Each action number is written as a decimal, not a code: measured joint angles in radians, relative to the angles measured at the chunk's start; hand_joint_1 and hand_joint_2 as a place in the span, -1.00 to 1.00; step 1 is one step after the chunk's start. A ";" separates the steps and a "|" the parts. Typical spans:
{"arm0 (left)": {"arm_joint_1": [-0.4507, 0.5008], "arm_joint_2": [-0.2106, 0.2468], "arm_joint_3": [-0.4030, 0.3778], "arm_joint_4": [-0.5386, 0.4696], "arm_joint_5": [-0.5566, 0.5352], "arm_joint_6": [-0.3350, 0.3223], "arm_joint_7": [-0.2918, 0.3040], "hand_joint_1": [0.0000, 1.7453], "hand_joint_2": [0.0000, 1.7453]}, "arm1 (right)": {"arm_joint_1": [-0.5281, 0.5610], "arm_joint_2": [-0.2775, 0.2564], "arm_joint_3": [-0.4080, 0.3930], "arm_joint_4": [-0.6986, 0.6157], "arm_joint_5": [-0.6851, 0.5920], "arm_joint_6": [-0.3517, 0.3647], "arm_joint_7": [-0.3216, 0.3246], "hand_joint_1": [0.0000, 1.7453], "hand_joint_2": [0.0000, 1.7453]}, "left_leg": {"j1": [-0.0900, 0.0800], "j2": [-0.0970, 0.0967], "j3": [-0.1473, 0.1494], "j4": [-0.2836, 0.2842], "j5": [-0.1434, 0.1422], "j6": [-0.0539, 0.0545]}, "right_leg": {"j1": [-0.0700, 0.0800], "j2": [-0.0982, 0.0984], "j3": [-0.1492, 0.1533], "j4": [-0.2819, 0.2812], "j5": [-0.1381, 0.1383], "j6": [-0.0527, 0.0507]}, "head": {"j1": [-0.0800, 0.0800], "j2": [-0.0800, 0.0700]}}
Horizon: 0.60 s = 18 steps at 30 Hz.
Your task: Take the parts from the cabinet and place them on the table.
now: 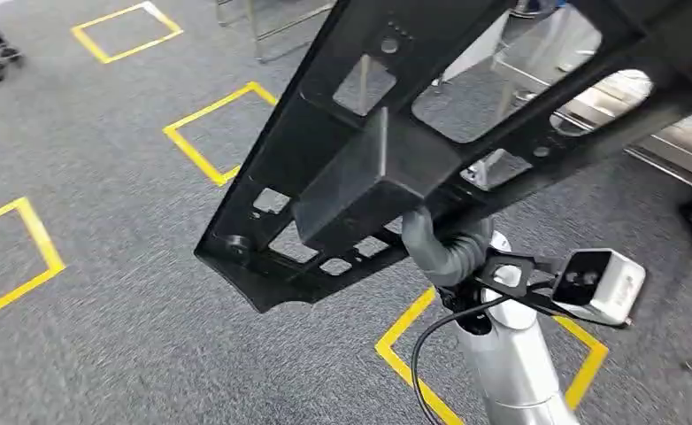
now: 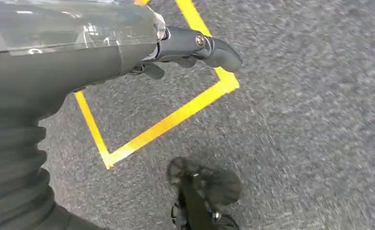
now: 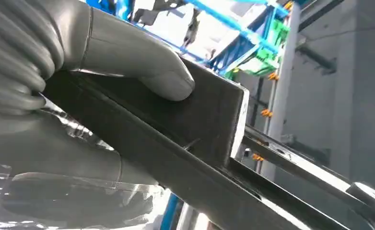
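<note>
The right hand [image 3: 104, 62] grasps one black part [image 1: 431, 133] above the carpet [image 1: 103, 354]; the left hand [image 2: 176, 48] hangs with fingers loosely curled, holding nothing.

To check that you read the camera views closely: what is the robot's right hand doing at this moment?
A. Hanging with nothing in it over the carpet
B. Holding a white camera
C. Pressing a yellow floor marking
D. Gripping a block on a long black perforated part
D: the right hand clamps its thumb on the block of the black part, raised above the carpet.
</note>
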 joint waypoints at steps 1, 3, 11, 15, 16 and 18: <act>0.001 0.000 0.000 0.000 0.002 0.001 0.003 -1.00 1.00 | -0.006 0.002 0.001 0.007 0.000 0.000 0.000 1.00 1.00 | 0.007 -0.047 0.024 -0.058 0.007 -0.001 | -0.002 0.009 -0.004 0.005 -0.005 0.005 | 0.000 0.000; 0.000 -0.001 0.000 0.000 0.006 0.003 0.005 -1.00 1.00 | -0.019 0.007 0.002 0.020 -0.005 -0.001 0.002 1.00 1.00 | 0.005 -0.053 0.030 -0.070 -0.002 0.009 | -0.001 0.031 -0.019 0.013 -0.002 0.017 | 0.000 0.000; 0.001 -0.003 0.000 0.000 -0.003 -0.004 0.004 -1.00 1.00 | -0.019 0.002 0.001 0.029 -0.019 -0.009 0.005 1.00 1.00 | -0.003 0.033 0.035 -0.085 0.002 0.051 | -0.003 -0.071 -0.168 0.305 -0.137 0.050 | 0.000 0.000; -0.001 -0.003 0.000 0.000 -0.009 -0.010 0.004 -1.00 1.00 | -0.010 -0.008 -0.001 0.039 -0.031 -0.003 -0.004 1.00 1.00 | -0.008 0.077 0.046 -0.084 -0.006 0.048 | 0.001 -0.097 -0.070 0.109 -0.012 0.038 | 0.000 0.000; -0.001 -0.003 0.000 0.000 -0.008 -0.011 0.004 -1.00 1.00 | -0.011 -0.008 -0.001 0.040 -0.032 -0.002 -0.007 1.00 1.00 | -0.010 0.085 0.052 -0.085 -0.010 0.045 | 0.006 -0.130 -0.026 0.027 0.014 0.028 | 0.000 0.000; -0.002 -0.003 0.000 0.000 -0.007 -0.011 0.004 -1.00 1.00 | -0.013 -0.010 -0.001 0.043 -0.036 -0.001 -0.013 1.00 1.00 | -0.015 0.102 0.054 -0.084 -0.015 0.036 | 0.021 -0.152 -0.019 0.003 0.003 0.017 | 0.000 0.000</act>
